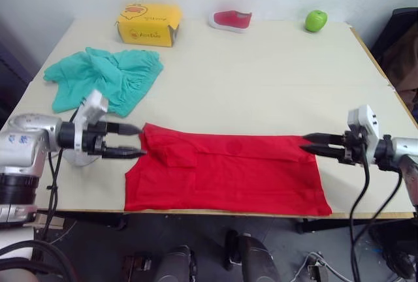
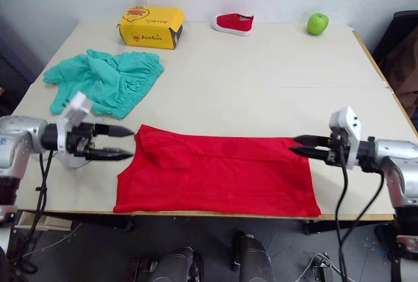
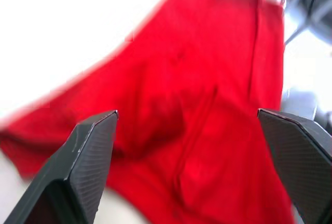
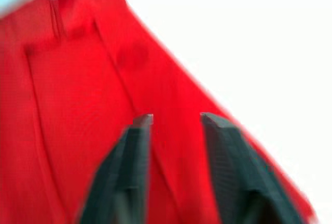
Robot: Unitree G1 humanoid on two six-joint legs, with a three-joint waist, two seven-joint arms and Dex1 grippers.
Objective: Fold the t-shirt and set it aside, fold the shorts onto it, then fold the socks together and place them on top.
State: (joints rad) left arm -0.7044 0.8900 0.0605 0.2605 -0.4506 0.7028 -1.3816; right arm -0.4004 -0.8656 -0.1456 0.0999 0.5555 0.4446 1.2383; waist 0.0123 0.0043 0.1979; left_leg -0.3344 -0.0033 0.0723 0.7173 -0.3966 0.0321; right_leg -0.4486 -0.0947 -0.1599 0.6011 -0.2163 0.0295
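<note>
Now both grippers, left (image 1: 138, 141) and right (image 1: 307, 143), are hovering spread apart at the t-shirt's (image 1: 228, 177) opposite ends.

- Pale worktop (image 1: 261, 73).
- Red t-shirt (image 1: 228, 177) spread flat along its near edge.
- Teal shorts (image 1: 104, 79) crumpled near the left edge.
- Along the far edge: yellow box (image 1: 149, 24), red-and-white shoe (image 1: 231, 19), green apple (image 1: 316, 20).

T-shirt (image 1: 228, 181): soft matt red cloth, lightly creased. Shorts (image 1: 104, 79): matt teal cloth, crumpled. Bench (image 1: 261, 73): smooth pale matt surface. Box (image 1: 148, 24): yellow printed cardboard. Apple (image 1: 316, 20): glossy green. Left gripper (image 3: 197, 172) fingers (image 3: 88, 167): black, finely textured.
</note>
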